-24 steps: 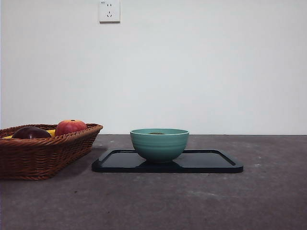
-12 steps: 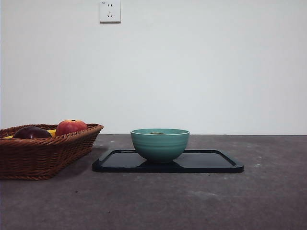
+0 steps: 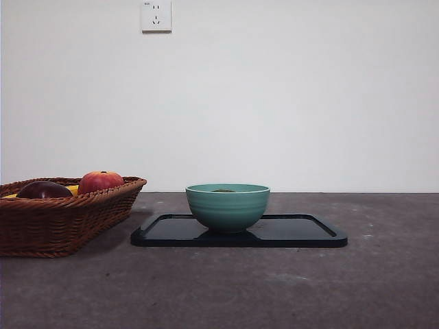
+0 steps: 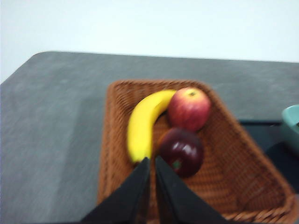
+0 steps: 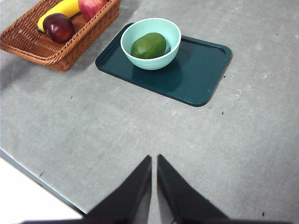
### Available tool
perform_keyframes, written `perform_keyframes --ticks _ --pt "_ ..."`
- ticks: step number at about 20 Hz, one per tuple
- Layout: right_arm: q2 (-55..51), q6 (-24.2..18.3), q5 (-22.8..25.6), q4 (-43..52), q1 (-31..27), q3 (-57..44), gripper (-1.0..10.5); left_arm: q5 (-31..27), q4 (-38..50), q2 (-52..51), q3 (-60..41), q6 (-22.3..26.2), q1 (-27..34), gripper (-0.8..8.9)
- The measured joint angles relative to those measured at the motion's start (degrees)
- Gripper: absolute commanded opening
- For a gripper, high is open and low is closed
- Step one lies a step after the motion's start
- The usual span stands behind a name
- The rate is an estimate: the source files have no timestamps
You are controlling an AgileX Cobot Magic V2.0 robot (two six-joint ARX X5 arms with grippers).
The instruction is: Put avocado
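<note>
The dark-green avocado point(image 5: 149, 45) lies inside a teal bowl point(image 5: 151, 43) that stands on a dark tray point(image 5: 196, 70). In the front view only the avocado's top point(image 3: 223, 190) peeks over the rim of the bowl point(image 3: 228, 206). My right gripper point(image 5: 153, 163) is shut and empty, high above the bare table, well apart from the tray. My left gripper point(image 4: 153, 163) is shut and empty above the wicker basket point(image 4: 233, 163). Neither arm shows in the front view.
The basket point(image 3: 62, 219) stands left of the tray point(image 3: 302, 236) and holds a banana point(image 4: 142, 123), a red apple point(image 4: 188, 108) and a dark maroon fruit point(image 4: 181, 150). A wall outlet point(image 3: 156, 15) is behind. The table's near edge point(image 5: 32, 175) shows in the right wrist view.
</note>
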Motion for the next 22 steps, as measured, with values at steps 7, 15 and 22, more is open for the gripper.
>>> perform_keyframes --ticks 7,15,22 --pt "0.0 0.0 0.0 0.0 0.0 0.0 0.1 -1.3 -2.8 -8.9 -5.9 -1.0 -0.3 0.19" --pt "0.0 0.0 0.0 0.0 0.0 0.0 0.1 -4.3 -4.9 -10.3 -6.2 -1.4 -0.7 0.19" --pt "0.0 0.0 0.0 0.0 0.0 0.0 0.1 -7.0 -2.0 -10.3 -7.3 -0.4 -0.7 0.19"
